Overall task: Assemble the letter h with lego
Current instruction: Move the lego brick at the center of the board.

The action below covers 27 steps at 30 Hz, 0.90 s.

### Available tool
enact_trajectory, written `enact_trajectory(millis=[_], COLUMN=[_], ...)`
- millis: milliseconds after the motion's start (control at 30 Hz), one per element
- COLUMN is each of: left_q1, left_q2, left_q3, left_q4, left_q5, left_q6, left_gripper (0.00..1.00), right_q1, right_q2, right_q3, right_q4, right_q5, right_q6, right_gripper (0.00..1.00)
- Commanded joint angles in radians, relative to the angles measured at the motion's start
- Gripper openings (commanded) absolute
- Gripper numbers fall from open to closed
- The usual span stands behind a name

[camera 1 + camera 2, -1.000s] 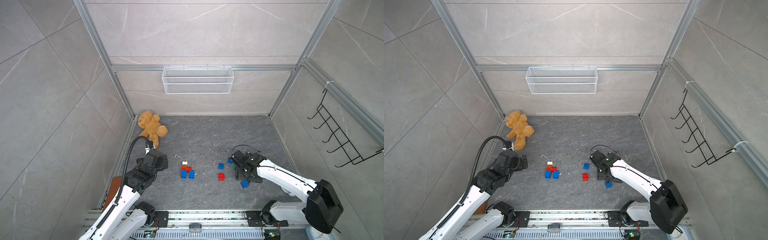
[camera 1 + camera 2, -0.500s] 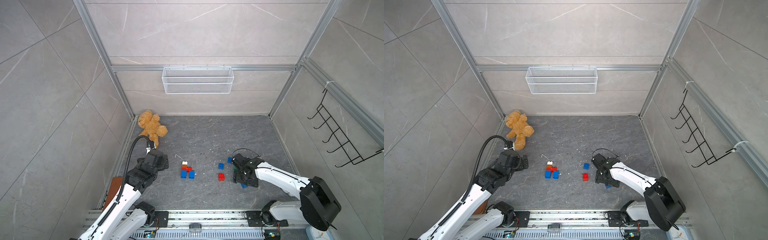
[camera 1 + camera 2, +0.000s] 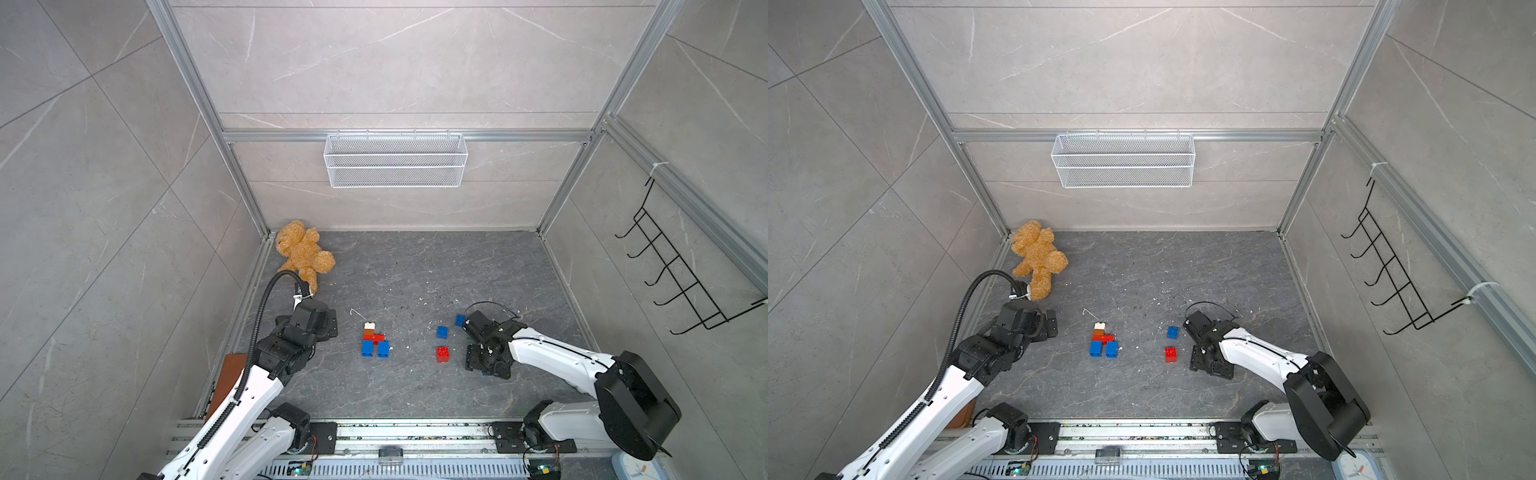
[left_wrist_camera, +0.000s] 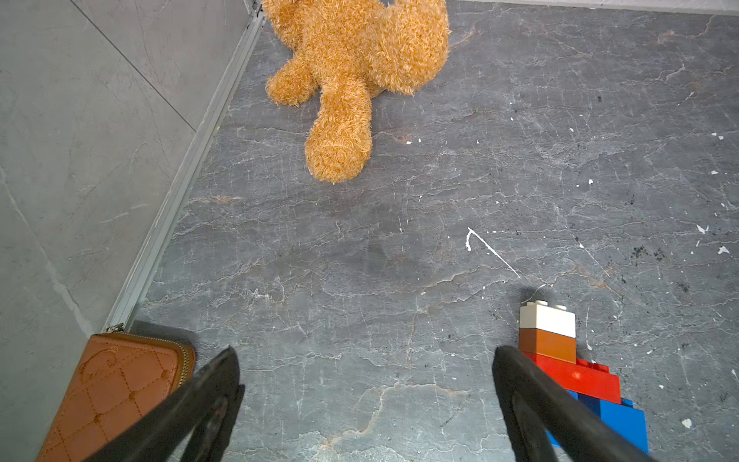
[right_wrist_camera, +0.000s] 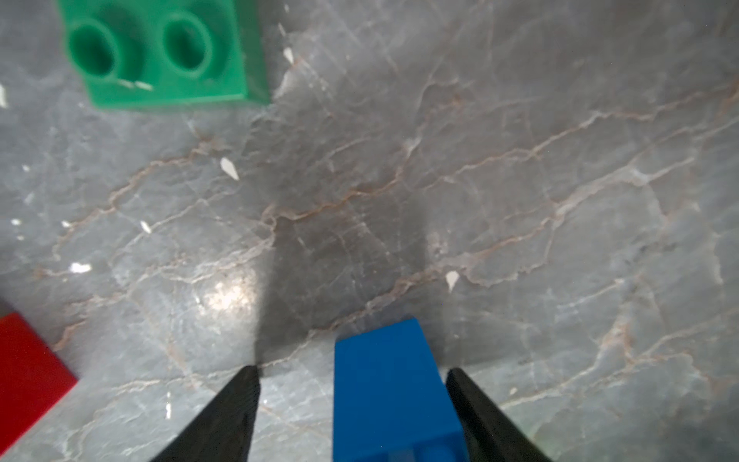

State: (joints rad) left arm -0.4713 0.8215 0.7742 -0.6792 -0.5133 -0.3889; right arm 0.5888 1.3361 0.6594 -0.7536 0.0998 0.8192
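Presently at pick-up: my right gripper (image 5: 352,373) straddles a blue brick (image 5: 388,384), not yet clamped (gap on one side); next, squeeze squarely. Meanwhile my left gripper (image 4: 364,352) hangs spread wide, empty.

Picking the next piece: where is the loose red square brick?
In both top views the red square brick sits right of the half-built stack, just left of the right gripper, with a blue brick beyond it.
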Motion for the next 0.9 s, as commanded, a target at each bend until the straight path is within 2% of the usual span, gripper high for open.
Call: enact_trajectory(millis=[0, 300, 867], left_q1=[-0.001, 0.000, 0.000], left_q2=[0.001, 0.002, 0.003], left_q3=[0.026, 0.026, 0.027], left_q4=[0.017, 0.015, 0.015], left_q5=[0.002, 0.001, 0.000], left_q6=[0.024, 0.024, 0.024], left_gripper=[1.00, 1.00, 1.00], right_q1=[0.006, 0.017, 0.062], right_q2=[-0.022, 0.003, 0.040], right_q3=[-0.009, 0.006, 0.081], right_q4=[0.011, -0.014, -0.065], right_q5=[-0.014, 0.051, 0.118], right_q6=[0.015, 0.005, -0.019], right_gripper=[0.72, 0.64, 0.22])
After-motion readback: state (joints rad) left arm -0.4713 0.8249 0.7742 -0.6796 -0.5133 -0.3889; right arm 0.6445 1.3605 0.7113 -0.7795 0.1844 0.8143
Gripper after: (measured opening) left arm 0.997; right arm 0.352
